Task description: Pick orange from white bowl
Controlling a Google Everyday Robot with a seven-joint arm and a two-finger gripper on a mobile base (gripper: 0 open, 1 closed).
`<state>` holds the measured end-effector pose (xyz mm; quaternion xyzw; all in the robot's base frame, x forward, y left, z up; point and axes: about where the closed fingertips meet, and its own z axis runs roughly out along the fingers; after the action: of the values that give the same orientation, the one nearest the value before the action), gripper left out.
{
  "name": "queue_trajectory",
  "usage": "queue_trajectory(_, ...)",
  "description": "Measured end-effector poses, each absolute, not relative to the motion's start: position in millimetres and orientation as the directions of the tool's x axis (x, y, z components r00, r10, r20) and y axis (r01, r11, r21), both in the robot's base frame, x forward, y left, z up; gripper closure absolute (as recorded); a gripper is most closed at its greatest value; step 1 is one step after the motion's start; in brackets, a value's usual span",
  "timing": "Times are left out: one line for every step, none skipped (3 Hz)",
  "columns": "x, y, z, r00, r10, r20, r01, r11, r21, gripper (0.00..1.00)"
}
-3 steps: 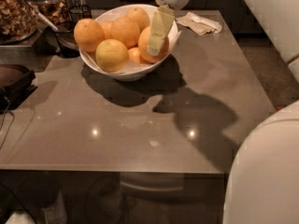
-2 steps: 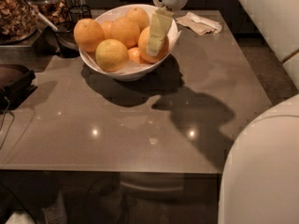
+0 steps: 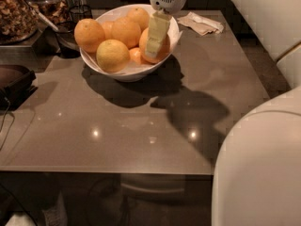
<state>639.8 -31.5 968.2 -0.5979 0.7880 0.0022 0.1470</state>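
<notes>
The white bowl [image 3: 123, 74] stands at the back of the grey table and holds several oranges. The orange [image 3: 165, 45], large and deep orange, lies at the bowl's right side. My gripper [image 3: 155, 47] reaches down from the top of the view into the bowl. It is right at this orange, and its pale yellow part covers the fruit's middle. A paler yellowish fruit [image 3: 113, 55] lies at the bowl's front left. A small orange [image 3: 135, 55] is half hidden between the two.
A crumpled napkin [image 3: 202, 22] lies behind the bowl on the right. A container of nuts [image 3: 16, 13] and a dark cup [image 3: 70, 37] stand at the back left. A dark object [image 3: 14, 81] sits at the left edge. My white body [image 3: 258, 164] fills the right foreground.
The gripper stays at the same orange in the bowl. My white arm at the right edge has shifted slightly. No fruit has moved.
</notes>
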Motion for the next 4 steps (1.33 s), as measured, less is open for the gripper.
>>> queue_trajectory(641.1, -27.9, 962.3, -0.242, -0.943, -0.228, -0.947, 0.28, -0.154, 0.23)
queue_trajectory(642.6, -26.1, 957.2, -0.254, -0.942, -0.221, -0.948, 0.287, -0.137, 0.29)
queue_trajectory(643.7, -25.6, 954.3, -0.266, -0.939, -0.218, -0.946, 0.298, -0.127, 0.29)
queue_trajectory(643.7, -25.6, 954.3, -0.266, -0.939, -0.218, -0.946, 0.298, -0.127, 0.48)
